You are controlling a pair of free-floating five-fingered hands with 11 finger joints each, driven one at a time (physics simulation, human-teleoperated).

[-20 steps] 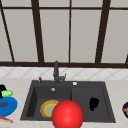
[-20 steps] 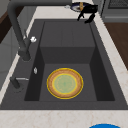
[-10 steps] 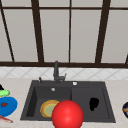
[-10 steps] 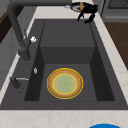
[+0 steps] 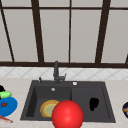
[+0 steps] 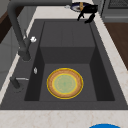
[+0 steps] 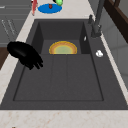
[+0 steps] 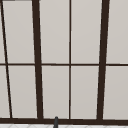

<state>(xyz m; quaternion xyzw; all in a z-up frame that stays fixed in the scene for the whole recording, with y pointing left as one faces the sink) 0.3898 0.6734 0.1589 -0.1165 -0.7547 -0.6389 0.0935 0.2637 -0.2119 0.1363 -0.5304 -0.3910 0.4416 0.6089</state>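
Yellow plate [image 5: 48, 108] lies in the basin, unmarked; right hand [image 5: 93, 103] hovers apart, fingers relaxed, holding nothing.

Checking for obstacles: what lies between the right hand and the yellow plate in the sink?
Nothing but the sink's raised divider, in the right side view, from right hand to yellow plate.

right hand [image 5: 93, 103] unmoved, plate [image 5: 48, 108] unmoved
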